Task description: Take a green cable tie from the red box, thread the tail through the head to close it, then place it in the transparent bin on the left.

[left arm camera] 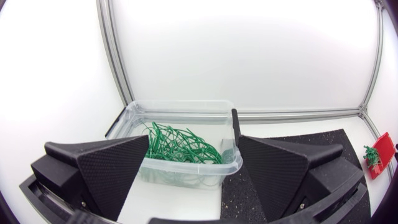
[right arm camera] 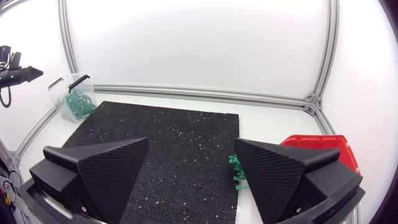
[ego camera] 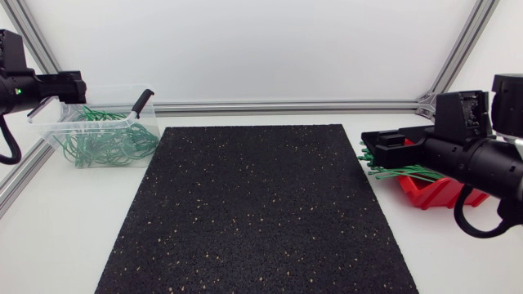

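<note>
Our right claw (right arm camera: 191,143) stands open and empty at the frame's right, just above the green cable ties (ego camera: 391,171) spilling from the red box (ego camera: 433,194). Our left claw (left arm camera: 193,142), likewise open and empty, hangs at upper left over the transparent bin (ego camera: 51,131) of looped ties (ego camera: 106,143). Both arms come in roughly level.

The left arm (ego camera: 37,86) comes in at the far left side. The right arm (ego camera: 478,159) comes in at the right side, well apart from it. The left gripper (left arm camera: 193,140) has its fingers (left arm camera: 106,165) wide apart with nothing in them, and the right gripper (right arm camera: 191,143) is just the same.
</note>
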